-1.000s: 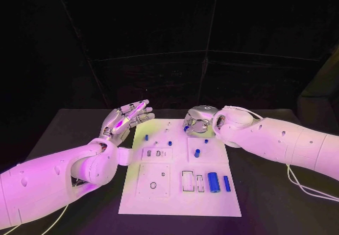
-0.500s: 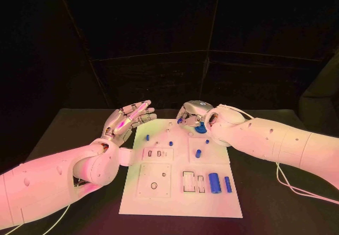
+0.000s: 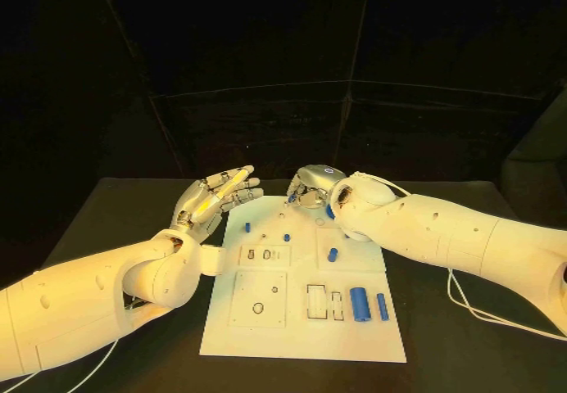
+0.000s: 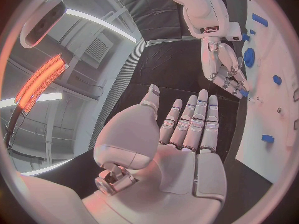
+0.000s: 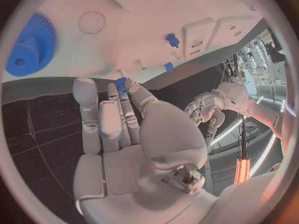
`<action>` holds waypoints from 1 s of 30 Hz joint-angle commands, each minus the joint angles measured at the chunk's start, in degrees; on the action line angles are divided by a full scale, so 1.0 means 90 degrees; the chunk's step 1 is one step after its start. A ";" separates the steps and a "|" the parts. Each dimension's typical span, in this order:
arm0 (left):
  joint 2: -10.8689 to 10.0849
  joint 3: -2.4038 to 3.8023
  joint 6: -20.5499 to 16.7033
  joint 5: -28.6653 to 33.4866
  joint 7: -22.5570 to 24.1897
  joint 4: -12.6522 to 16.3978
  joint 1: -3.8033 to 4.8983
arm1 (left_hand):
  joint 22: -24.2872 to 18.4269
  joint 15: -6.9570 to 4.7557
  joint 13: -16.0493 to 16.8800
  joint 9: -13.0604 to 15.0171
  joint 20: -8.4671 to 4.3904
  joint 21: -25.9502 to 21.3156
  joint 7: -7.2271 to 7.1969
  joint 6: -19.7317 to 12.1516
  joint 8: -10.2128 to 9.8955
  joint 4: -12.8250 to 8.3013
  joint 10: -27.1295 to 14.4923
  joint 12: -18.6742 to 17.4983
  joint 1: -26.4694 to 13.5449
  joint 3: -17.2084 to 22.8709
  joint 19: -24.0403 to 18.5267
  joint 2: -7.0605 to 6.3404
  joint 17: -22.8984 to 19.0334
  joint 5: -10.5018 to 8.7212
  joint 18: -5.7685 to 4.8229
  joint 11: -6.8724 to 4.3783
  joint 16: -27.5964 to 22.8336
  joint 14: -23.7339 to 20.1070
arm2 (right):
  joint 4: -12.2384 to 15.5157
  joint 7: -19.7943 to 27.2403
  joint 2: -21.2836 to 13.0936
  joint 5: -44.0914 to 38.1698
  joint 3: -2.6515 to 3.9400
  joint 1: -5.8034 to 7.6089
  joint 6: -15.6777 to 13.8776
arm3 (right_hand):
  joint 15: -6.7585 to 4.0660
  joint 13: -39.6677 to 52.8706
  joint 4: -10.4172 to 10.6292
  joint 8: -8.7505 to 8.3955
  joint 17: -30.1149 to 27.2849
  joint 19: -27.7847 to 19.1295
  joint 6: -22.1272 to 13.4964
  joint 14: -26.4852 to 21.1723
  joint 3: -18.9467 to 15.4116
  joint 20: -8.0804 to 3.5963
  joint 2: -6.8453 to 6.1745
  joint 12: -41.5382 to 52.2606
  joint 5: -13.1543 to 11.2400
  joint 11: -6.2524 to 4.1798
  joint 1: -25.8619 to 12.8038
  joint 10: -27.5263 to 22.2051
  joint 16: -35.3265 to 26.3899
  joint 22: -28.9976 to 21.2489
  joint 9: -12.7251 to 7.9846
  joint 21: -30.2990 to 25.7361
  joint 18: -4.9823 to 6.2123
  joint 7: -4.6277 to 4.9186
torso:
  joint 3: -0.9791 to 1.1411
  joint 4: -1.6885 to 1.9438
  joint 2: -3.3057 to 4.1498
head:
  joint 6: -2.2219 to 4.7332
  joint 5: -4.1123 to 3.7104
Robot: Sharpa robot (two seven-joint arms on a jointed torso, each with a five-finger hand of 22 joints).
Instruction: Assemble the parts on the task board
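- Board [image 3: 301, 327]: white plate lay flat in the middle of the black table [image 3: 106, 221], its long side running away from the robot; recessed frames and small holes marked where parts belong.
- Left robot hand [image 3: 213, 201]: hung beside the board's far left corner, palm facing sideways, fingers straight and apart, holding nothing; in the left wrist view the palm [image 4: 187, 149] was bare. Judged to be waiting out of the way.
- Right robot hand [image 3: 313, 190]: stood over the board's far edge, fingers pointing down. In the right wrist view a small blue piece [image 5: 121, 84] sat pinched at the fingertips [image 5: 132, 87], close to the board's edge. Judged to be carrying the piece toward a seat near that edge.
- Blue gear [image 5: 31, 45]: lay flat on the board, well apart from the pinched piece, by a circle drawn on the plate.
- Two small blue pegs [image 3: 267, 228]: stood on the board's far half, near the left hand's side.
- Short blue cylinder [image 3: 333, 255]: lay near the board's middle.
- Large blue cylinder [image 3: 359, 304] and slim blue bar [image 3: 382, 306]: lay side by side on the near right part, just beside empty frames, judged not yet fitted.
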 commanded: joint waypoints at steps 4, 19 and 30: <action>-0.0015 0.0004 0.0083 -0.0004 0.0060 0.0021 0.0030 | -0.0005 0.0033 -0.0007 -0.0010 -0.0007 -0.0042 0.0653 -0.0024 -0.0044 -0.0009 0.0001 -0.0043 -0.0022 -0.0031 -0.0037 0.0015 -0.0007 0.0034 0.0027 0.0027 -0.0037 -0.0004 | -0.0075 -0.0149 0.0109 -0.0229 0.0005 0.0018 0.0235 | 0.0058 -0.0006 -0.0001 0.0028 -0.0006 -0.0034 -0.0039 0.0153 0.0049 0.0009 -0.0027 -0.0008 -0.0021 -0.0005 -0.0038 -0.0055 0.0046 0.0009 -0.0004 0.0018 -0.0131 -0.0005 | -0.0004 0.0002 0.0019 | -0.0014 0.0023; -0.0018 0.0004 0.0082 -0.0004 0.0046 0.0002 0.0058 | -0.0010 0.0034 -0.0007 -0.0010 -0.0007 -0.0048 0.0651 -0.0033 -0.0048 -0.0017 0.0001 -0.0046 -0.0012 -0.0025 -0.0053 0.0020 -0.0009 0.0034 0.0026 0.0027 -0.0040 -0.0004 | -0.0321 -0.0249 0.0340 -0.0349 0.0005 0.0018 0.0363 | 0.0063 -0.0006 0.0006 0.0029 -0.0018 -0.0046 -0.0054 0.0148 0.0098 0.0017 -0.0048 -0.0007 -0.0024 -0.0001 -0.0062 -0.0075 0.0047 0.0006 -0.0003 0.0025 -0.0129 -0.0003 | -0.0006 -0.0009 0.0018 | -0.0061 0.0059; 0.0009 0.0004 0.0077 -0.0004 0.0053 -0.0011 0.0064 | -0.0012 0.0034 -0.0007 -0.0010 -0.0007 -0.0050 0.0651 -0.0023 -0.0049 -0.0022 0.0000 -0.0048 -0.0006 -0.0020 -0.0052 0.0025 -0.0011 0.0034 0.0025 0.0027 -0.0042 -0.0005 | -0.0546 -0.0247 0.0510 -0.0361 0.0005 0.0018 0.0449 | 0.0070 -0.0006 0.0021 0.0028 -0.0034 -0.0059 -0.0076 0.0140 0.0140 0.0025 -0.0075 -0.0008 -0.0031 0.0008 -0.0099 -0.0099 0.0044 0.0000 -0.0004 0.0028 -0.0127 0.0007 | -0.0009 0.0002 0.0017 | -0.0063 0.0070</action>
